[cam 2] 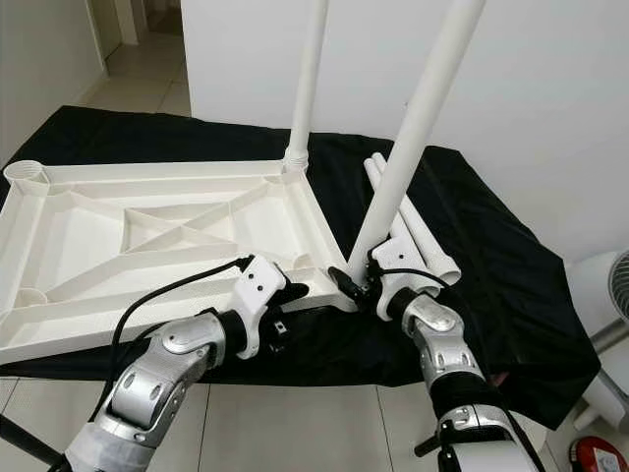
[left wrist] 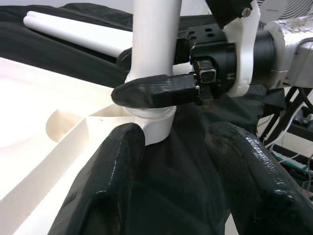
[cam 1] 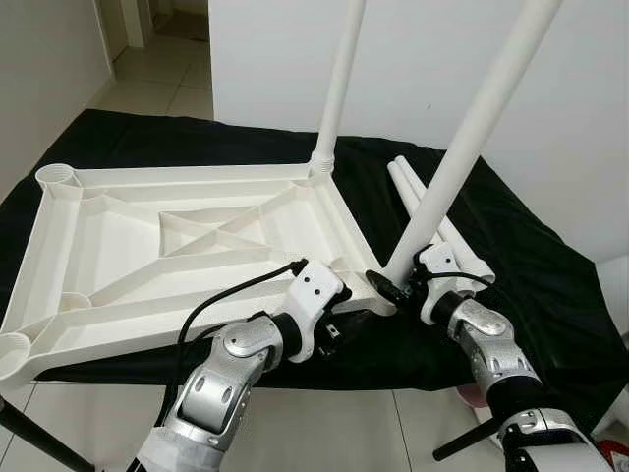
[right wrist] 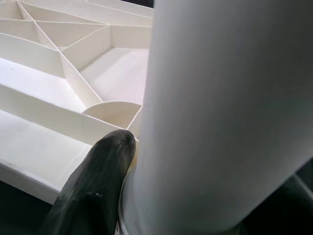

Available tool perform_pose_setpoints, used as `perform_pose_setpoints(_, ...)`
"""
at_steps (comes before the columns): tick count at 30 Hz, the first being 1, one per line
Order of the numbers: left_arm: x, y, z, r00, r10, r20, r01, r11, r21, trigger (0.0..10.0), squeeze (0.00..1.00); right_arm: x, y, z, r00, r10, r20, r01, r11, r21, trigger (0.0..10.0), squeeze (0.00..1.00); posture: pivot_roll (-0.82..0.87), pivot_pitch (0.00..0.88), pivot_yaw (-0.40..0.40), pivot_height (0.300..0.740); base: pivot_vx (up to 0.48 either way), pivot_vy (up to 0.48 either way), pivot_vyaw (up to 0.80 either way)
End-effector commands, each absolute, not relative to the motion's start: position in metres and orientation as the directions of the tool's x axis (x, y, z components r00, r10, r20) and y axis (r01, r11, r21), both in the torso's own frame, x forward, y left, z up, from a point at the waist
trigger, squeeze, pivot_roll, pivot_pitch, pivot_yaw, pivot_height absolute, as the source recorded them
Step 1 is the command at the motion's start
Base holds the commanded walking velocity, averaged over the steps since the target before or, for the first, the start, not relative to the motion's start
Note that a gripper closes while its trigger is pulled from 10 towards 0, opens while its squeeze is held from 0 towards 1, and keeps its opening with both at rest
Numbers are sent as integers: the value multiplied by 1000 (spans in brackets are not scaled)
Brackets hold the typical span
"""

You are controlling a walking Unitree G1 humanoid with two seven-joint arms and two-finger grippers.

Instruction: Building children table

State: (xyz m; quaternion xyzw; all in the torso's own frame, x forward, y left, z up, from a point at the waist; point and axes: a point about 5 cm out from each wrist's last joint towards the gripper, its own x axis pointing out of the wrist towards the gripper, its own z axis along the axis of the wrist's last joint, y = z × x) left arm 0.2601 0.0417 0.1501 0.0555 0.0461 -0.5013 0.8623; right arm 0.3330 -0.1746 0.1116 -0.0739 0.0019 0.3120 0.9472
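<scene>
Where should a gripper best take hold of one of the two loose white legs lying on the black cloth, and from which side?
Grip a loose leg near the middle of its round shaft, coming down from above with the fingers across it. It lies flat on the black cloth, close beside its twin, so a side approach looks blocked; the end toward the right gripper is crowded.

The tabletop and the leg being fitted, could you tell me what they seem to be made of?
Tabletop: likely moulded plastic, matte white, with ribbed underside and round corner sockets. Leg, held by the right gripper: seemingly a smooth white plastic tube with a soft sheen.
</scene>
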Motion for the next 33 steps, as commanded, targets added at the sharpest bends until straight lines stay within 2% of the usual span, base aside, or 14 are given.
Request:
perform_pose_setpoints(1,264,42,150,529,-837,-140,849,525,66,10000,0,330,-174,100,801,593,-88,-599,794,-102,0,0,23,0,-120,740,0,0,0)
perform_pose_setpoints(2,264,43,150,531,-836,-141,847,526,68,10000,0,328,-172,97,799,594,-88,-601,795,-86,0,0,23,0,-120,740,0,0,0)
perform_pose_setpoints(3,264,43,150,532,-835,-141,846,528,69,10000,0,327,-171,94,802,590,-91,-596,800,-71,627,0,23,0,-119,740,0,0,0)
perform_pose_setpoints(4,264,43,150,533,-834,-142,846,528,70,10000,0,326,-170,92,807,583,-91,-589,806,-56,9765,0,23,0,-119,740,0,0,0)
perform_pose_setpoints(10,263,42,150,531,-835,-142,847,527,68,10000,0,323,-165,86,828,554,-83,-557,830,-15,10000,0,22,0,-120,740,0,0,0)
perform_pose_setpoints(15,261,40,149,525,-839,-141,851,522,64,10000,0,322,-157,81,907,412,-91,-415,910,-20,10000,0,21,0,-126,740,0,0,0)
perform_pose_setpoints(17,261,40,149,525,-839,-141,851,522,64,10000,0,322,-157,81,907,412,-91,-415,910,-20,10000,0,21,0,-126,740,0,0,0)
perform_pose_setpoints(21,260,39,149,522,-841,-141,853,517,70,10000,0,318,-145,79,939,324,-113,-325,946,8,10000,0,22,0,-128,740,0,0,0)
perform_pose_setpoints(24,260,39,149,522,-841,-141,853,517,70,10000,0,318,-145,79,939,324,-113,-325,946,8,10000,0,22,0,-128,740,0,0,0)
perform_pose_setpoints(30,262,40,150,523,-840,-141,852,517,82,10000,0,310,-126,81,979,125,-164,-112,990,86,10000,0,23,0,-131,740,0,0,0)
perform_pose_setpoints(33,263,41,150,524,-840,-141,852,517,85,10000,0,309,-122,83,981,91,-171,-75,992,97,10000,0,25,0,-134,740,0,0,0)
